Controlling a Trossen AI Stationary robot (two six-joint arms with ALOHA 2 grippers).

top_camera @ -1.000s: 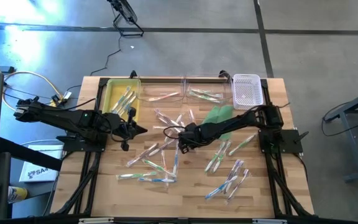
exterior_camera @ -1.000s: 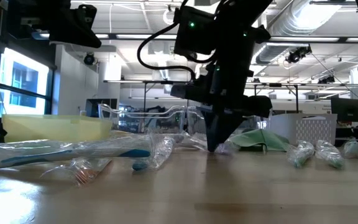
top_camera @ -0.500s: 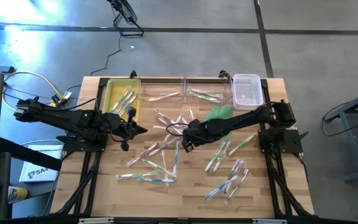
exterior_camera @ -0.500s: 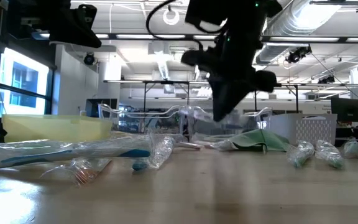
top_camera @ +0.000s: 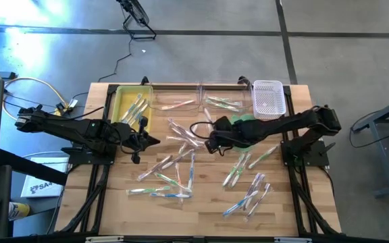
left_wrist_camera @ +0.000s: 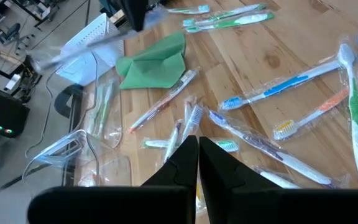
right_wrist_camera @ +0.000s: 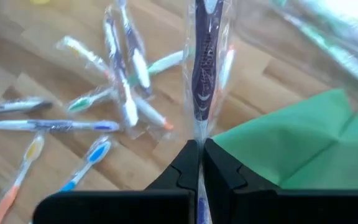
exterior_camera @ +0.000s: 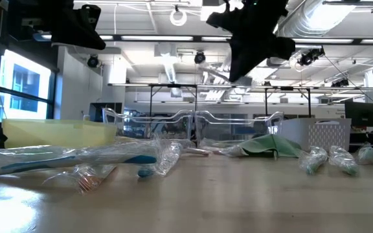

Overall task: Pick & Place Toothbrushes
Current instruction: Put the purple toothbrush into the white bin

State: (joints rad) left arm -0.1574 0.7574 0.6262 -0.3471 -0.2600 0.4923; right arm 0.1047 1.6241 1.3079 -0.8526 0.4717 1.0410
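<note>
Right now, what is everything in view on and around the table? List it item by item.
Loose toothbrushes: roughly two dozen, whitish with pink, green, blue or purple parts, in clear wrappers, scattered over the wooden table.
Held toothbrush: one, purple, wrapped, lifted off the table.
Yellow bin: one, far left corner, a few toothbrushes inside.
Clear trays: two, far edge, some toothbrushes inside.
White basket: one, far right corner.
Green cloth: one, lying by the basket.
Left gripper: fingers shut, empty, beside the yellow bin.
Right gripper: fingers shut on the held toothbrush, raised mid-table.
</note>
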